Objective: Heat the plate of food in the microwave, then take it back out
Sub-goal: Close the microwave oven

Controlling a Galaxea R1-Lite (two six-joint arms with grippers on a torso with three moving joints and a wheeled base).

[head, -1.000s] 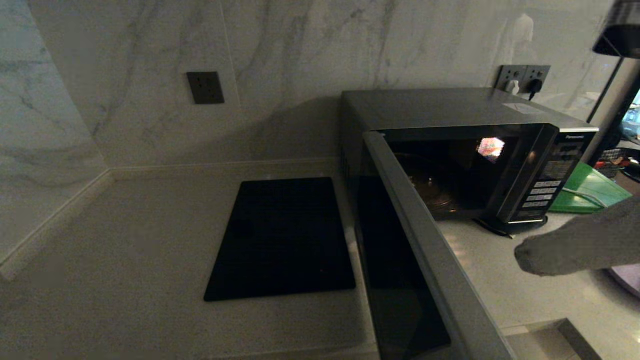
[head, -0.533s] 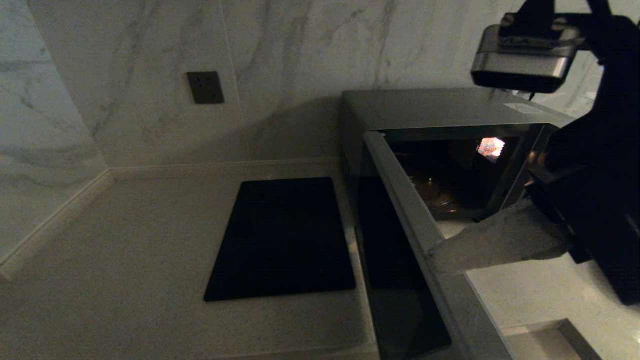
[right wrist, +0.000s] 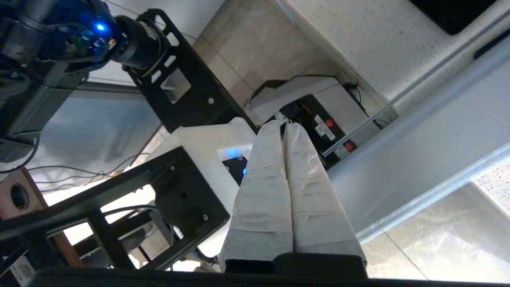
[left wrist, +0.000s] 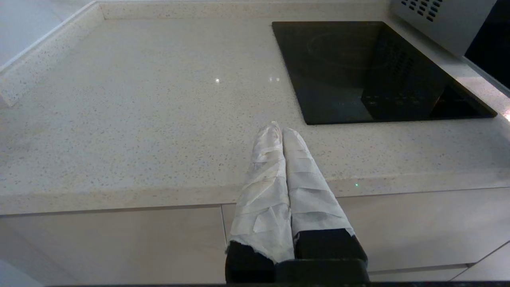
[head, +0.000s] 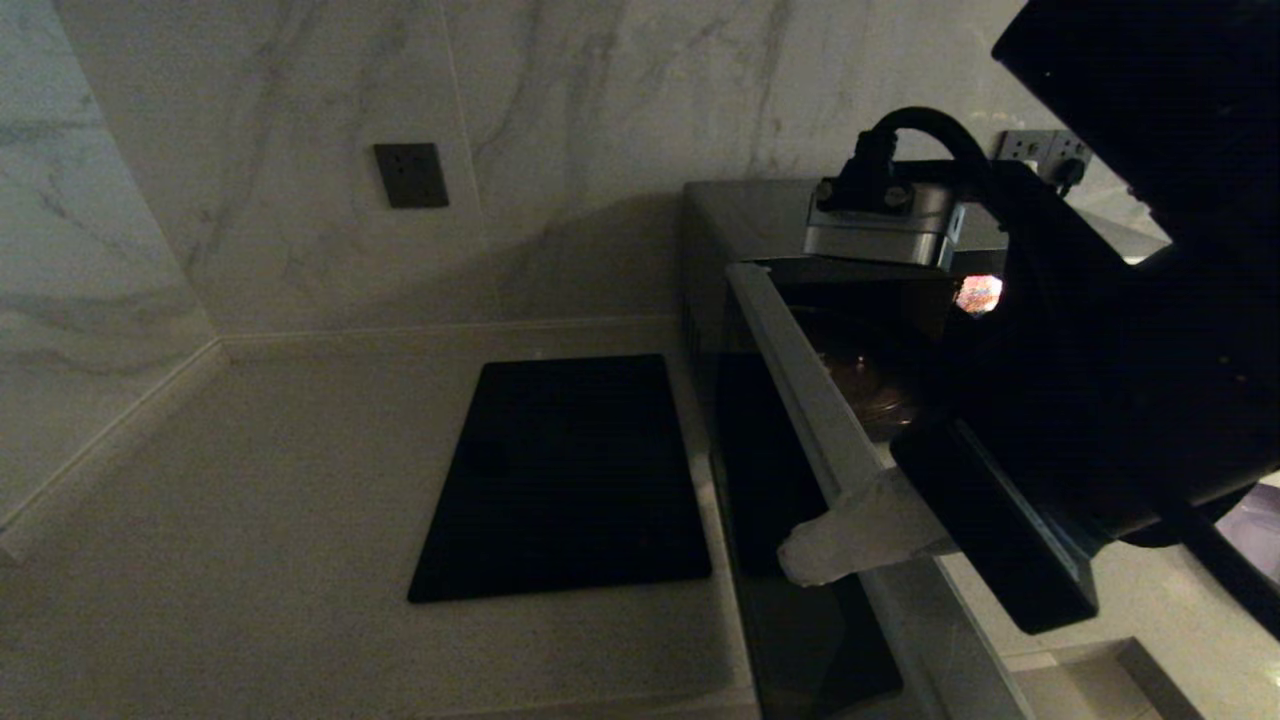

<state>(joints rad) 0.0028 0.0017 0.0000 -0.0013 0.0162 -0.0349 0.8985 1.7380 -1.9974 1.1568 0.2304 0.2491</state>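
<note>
R gripper has swung left to microwave door edge, fingers together; L fingers together too

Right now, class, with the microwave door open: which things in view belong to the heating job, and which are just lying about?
Job: microwave, door open; right gripper, shut, by the door's edge; plate of food, only a lilac sliver showing at far right.
Lying about: black slab on the counter; wall socket; left gripper, shut, idle over the counter's front edge.
</note>
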